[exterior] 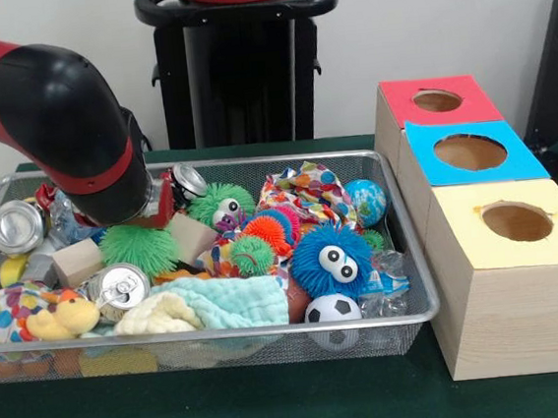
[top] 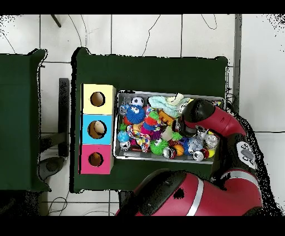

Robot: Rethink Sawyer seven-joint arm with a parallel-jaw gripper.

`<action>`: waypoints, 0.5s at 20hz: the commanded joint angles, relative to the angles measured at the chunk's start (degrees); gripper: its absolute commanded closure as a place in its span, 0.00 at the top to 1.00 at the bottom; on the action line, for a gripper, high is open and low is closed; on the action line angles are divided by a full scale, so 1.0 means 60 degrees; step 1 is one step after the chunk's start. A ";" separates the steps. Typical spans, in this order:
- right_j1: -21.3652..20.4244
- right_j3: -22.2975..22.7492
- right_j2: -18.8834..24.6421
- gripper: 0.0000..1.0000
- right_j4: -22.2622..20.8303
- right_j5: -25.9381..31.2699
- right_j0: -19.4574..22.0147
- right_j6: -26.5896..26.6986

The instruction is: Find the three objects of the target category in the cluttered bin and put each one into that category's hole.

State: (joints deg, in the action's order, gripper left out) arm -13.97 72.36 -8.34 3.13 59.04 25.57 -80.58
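Nothing of the jaws shows: the red and black arm point(exterior: 74, 130) buries its gripper in the wire mesh bin point(exterior: 407, 256), probably searching. Target category unclear. Three wooden boxes, red-topped point(exterior: 437, 103), blue-topped point(exterior: 469, 151) and yellow-topped point(exterior: 518, 224), wait alongside.

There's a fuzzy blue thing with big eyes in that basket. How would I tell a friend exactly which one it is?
Start at the wire mesh bin on the green table, and go to the end next to the three wooden boxes. Near the front rim, just above the small soccer ball, sits the blue spiky ball. It is the only blue fuzzy toy, and its colour sets it apart from the green and orange ones.
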 commanded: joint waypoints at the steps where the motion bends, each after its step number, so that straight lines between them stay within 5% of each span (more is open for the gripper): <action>1: 0.1167 0.0333 0.0865 1.00 -0.0705 0.0832 -0.0111 -0.0028; 10: 0.1165 0.0328 0.0863 1.00 -0.0762 0.0763 -0.0092 -0.0013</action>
State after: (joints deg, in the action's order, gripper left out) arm -13.76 72.01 -8.37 2.89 60.26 25.60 -80.58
